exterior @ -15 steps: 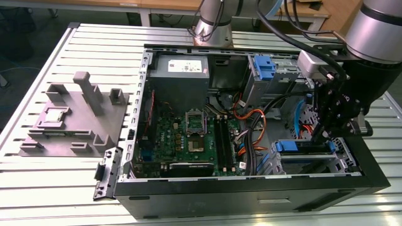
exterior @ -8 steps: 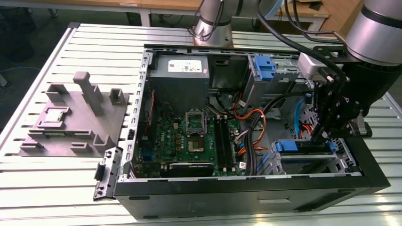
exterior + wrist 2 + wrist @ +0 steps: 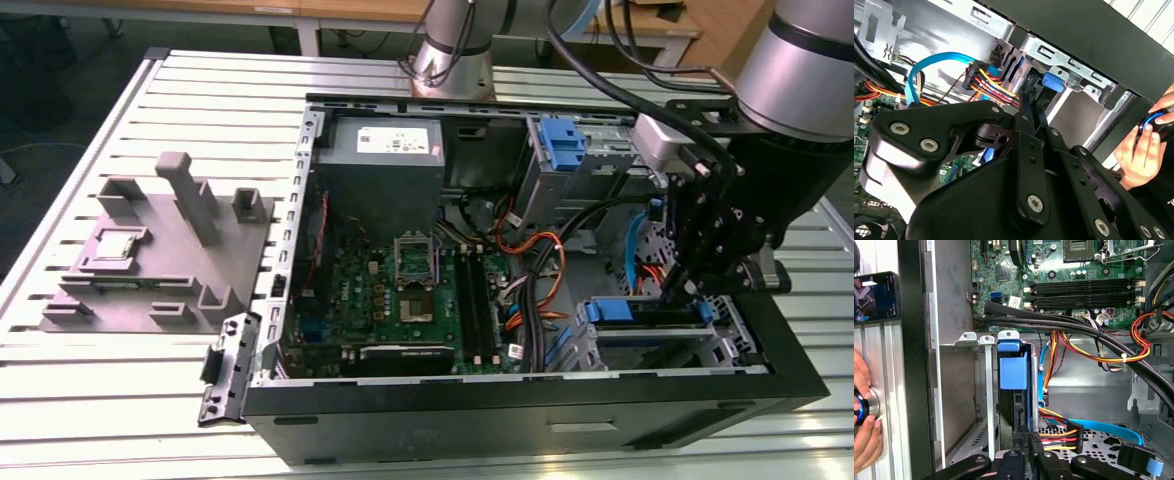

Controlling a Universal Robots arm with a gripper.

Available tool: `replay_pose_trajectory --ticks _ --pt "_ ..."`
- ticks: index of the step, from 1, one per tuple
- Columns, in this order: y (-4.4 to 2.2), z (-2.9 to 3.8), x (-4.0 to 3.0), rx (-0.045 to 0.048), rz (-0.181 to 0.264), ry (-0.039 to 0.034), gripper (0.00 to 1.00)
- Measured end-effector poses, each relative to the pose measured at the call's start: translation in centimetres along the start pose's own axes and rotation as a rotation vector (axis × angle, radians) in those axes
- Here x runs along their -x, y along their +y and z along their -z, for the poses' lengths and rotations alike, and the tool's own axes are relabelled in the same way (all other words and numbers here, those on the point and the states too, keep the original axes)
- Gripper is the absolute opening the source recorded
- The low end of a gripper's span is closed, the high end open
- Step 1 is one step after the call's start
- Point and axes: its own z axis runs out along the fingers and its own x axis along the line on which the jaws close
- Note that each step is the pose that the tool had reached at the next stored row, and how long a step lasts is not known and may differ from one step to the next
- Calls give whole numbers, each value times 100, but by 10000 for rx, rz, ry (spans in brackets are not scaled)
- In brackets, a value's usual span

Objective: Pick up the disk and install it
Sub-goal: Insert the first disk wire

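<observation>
**Drive Lowered Edge-On Into Bay**

Black two-finger gripper (image 3: pixel 683 285) clenched on the flat grey disk in its blue plastic carrier (image 3: pixel 1014 371), held upright so it slides between the silver metal bay rails (image 3: pixel 988 390) at the near right corner of the open black computer case (image 3: pixel 534 415). Beside it, red-yellow-black power cable plug (image 3: pixel 1061 436). Outside the case wall, a person's hand (image 3: pixel 1136 150).

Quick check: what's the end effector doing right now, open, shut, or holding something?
End effector: shut on the grey metal disk in its blue plastic carrier, which stands on edge in the silver drive bay of the black computer case.
</observation>
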Motion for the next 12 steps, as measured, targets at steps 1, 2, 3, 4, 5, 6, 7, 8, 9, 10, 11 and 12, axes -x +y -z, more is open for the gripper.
replay_pose_trajectory --ticks 1,2,3,4,5,6,7,8,9,10,11,12 --pt "0 1 -1 0 -1 -4 17" --pt "-1 3 -2 0 -1 -10 17" --pt "-1 6 -3 1 -2 -18 17" --pt "-1 8 -4 1 -3 -27 17" --pt "-2 11 -5 2 -3 -35 17" --pt "-2 13 -6 2 -4 -39 17" --pt "-2 14 -7 2 -5 -47 17" --pt "-3 13 -8 3 -6 -58 17" --pt "-3 13 -10 3 -7 -63 17" --pt "-3 12 -13 4 -8 -67 17" --pt "-4 11 -16 4 -10 -72 17" --pt "-4 10 -18 4 -11 -75 17"
